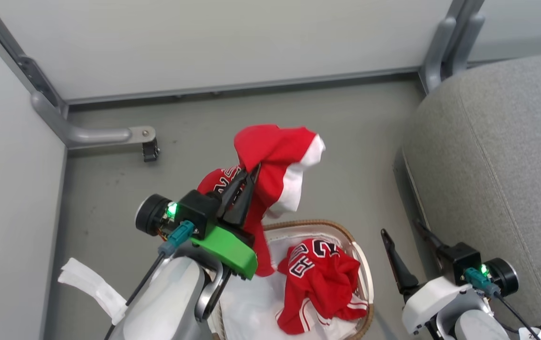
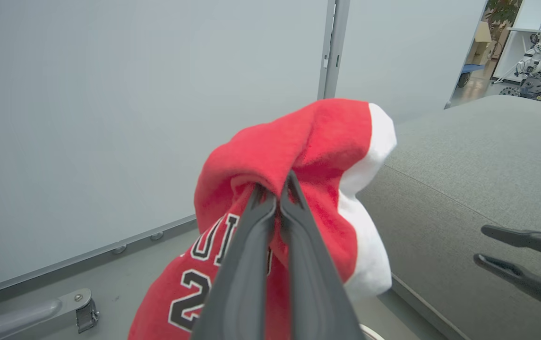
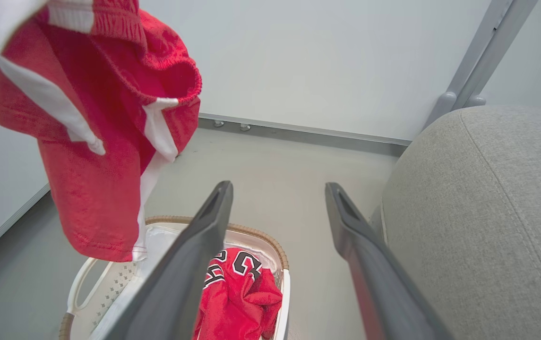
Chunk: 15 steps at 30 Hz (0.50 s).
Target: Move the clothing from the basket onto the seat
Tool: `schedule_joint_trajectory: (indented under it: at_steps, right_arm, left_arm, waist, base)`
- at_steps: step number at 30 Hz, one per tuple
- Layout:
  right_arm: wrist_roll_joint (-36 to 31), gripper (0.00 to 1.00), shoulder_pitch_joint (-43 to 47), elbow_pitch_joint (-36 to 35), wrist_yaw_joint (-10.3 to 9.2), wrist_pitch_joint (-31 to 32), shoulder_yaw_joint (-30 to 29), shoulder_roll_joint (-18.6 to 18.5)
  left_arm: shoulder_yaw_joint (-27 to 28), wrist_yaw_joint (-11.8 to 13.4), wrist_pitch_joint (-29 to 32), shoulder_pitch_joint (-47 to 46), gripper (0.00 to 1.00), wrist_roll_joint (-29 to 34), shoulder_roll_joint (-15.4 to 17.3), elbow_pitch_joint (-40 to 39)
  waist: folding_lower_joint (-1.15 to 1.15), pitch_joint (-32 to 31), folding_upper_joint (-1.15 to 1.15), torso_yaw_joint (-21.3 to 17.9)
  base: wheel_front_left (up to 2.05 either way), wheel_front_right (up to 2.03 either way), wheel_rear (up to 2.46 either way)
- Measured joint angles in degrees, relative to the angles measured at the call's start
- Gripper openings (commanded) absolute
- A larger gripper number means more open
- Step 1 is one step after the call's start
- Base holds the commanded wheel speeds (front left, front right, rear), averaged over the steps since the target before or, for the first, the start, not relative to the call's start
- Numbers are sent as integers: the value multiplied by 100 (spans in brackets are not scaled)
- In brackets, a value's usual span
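Note:
My left gripper [image 1: 251,171] is shut on a red garment [image 1: 275,160], holding it in the air above the basket [image 1: 367,264]. In the left wrist view the fingers [image 2: 246,255] pinch a fold of that garment [image 2: 298,141], with black-and-white lettering hanging below. A second red garment [image 1: 322,278] with a number lies crumpled in the basket on the white liner [image 1: 251,302]. My right gripper [image 1: 405,231] is open and holds nothing, low beside the grey seat [image 1: 497,156]. The right wrist view shows the hanging garment [image 3: 100,141] at upper left and the basket [image 3: 261,236] below.
Grey partition walls with metal feet [image 1: 90,134] close the back and left. A post [image 1: 450,42] stands at the seat's far corner. Grey floor [image 1: 355,141] lies between basket and seat. A white strip [image 1: 93,285] sticks out beside my left arm.

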Motion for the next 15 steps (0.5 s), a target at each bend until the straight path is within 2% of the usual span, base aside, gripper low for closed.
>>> schedule_joint_trajectory:
  at_steps: [5, 11, 15]
  right_arm:
    - [75, 100, 136, -25, 0, 0, 341, -52]
    - [417, 100, 24, -367, 1, 0, 1478, -205]
    - [624, 100, -438, -680, 1, -8, 1883, -252]
  left_arm:
    - [171, -2, -1, 13, 0, 4, -85, -466]
    - [-129, -9, -1, 19, 0, -81, -143, -722]
    - [-283, -9, -1, 19, 0, -159, -148, -722]
  waist:
    - [0, -329, 0, 119]
    - [0, -507, 0, 301]
    - [0, -502, 0, 449]
  base:
    - [0, 0, 0]
    - [0, 0, 0]
    - [0, 0, 0]
